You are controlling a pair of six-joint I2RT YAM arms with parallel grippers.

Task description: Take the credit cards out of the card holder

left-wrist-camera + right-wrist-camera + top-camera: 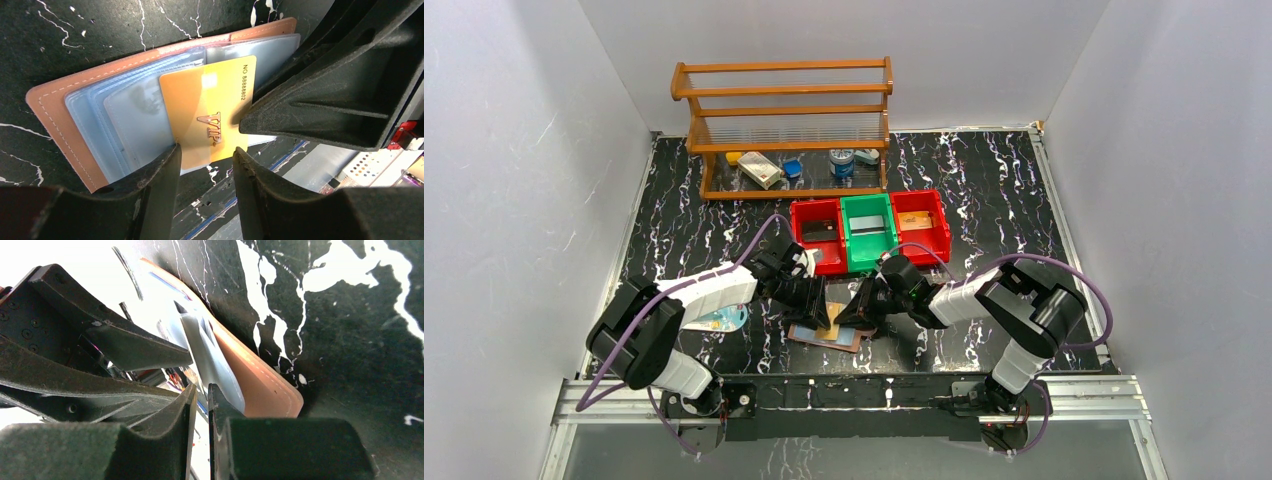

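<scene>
The card holder (55, 115) lies open on the black marbled table, reddish-brown leather with pale clear pockets (130, 120). A gold credit card (210, 100) marked VIP sticks halfway out of one pocket. My left gripper (205, 150) is open, its fingertips (170, 155) straddling the card's free end. The tip of a right gripper finger (310, 105) rests at the card's right edge. In the right wrist view my right gripper (201, 387) is open by a narrow slit with the gold card's edge in it, beside the holder's edge (260, 385). From above, both grippers meet over the card holder (824, 335).
A pale bluish card (721, 318) lies on the table under my left arm. Behind the holder stand a red bin (817, 250), a green bin (868, 245) and another red bin (921, 240). A wooden rack (784, 125) with small items stands at the back.
</scene>
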